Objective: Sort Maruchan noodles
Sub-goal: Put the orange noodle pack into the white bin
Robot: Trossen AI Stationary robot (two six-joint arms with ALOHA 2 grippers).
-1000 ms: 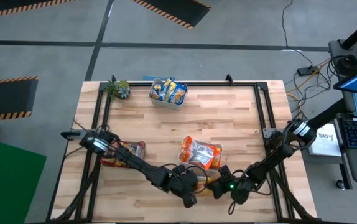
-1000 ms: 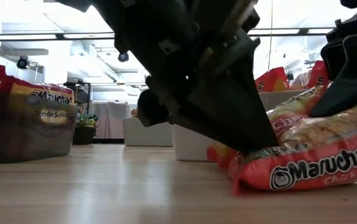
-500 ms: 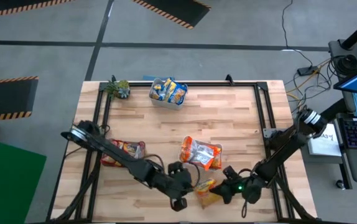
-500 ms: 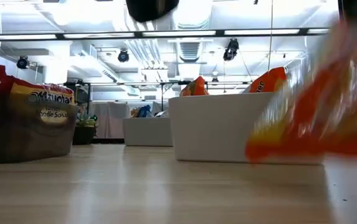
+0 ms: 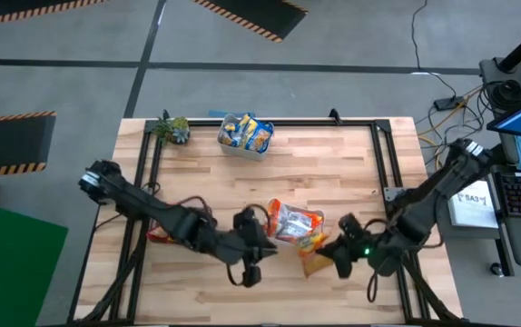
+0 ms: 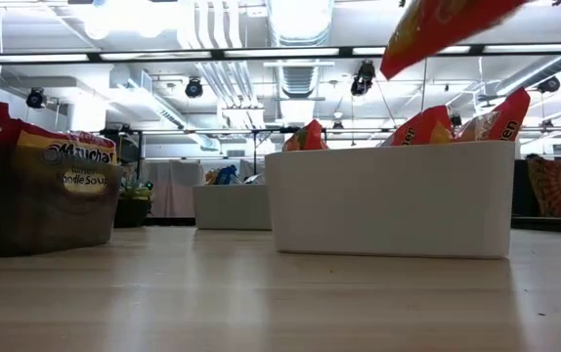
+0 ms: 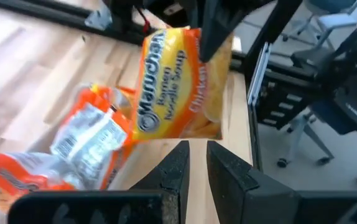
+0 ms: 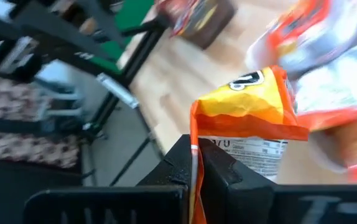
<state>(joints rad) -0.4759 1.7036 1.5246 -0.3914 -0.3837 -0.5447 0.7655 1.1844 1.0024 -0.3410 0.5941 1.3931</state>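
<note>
Right gripper [image 5: 333,254] fingers are pinched tight on the crimped end seam of an orange packet [image 5: 312,257], visible in the right wrist view with the film edge sandwiched between the two dark fingers [image 8: 185,165]; packet hangs clear of the wood, its lower corner poking into the low view from 1 o'clock. It sits at about 4 o'clock of the white tray [image 5: 289,224], which already holds other orange packets. Left gripper [image 5: 251,259] is near 8 o'clock of that tray, fingers nearly together and holding nothing, aimed at the hanging packet. My read on handling: light, crinkly film over a stiff brittle noodle block, so the seam flexes and the packet swings under an edge pinch; film is slick, so a seam grip could creep. Better hold is across the short end, deep enough to catch the block edge, without crushing it. Blue-and-yellow packets sit in the clear bin [image 5: 245,134] at 12 o'clock of the table; red ones in the dark tray [image 5: 181,222] at 9 o'clock. The small plant [image 5: 171,128] at 11 o'clock is irrelevant.
</note>
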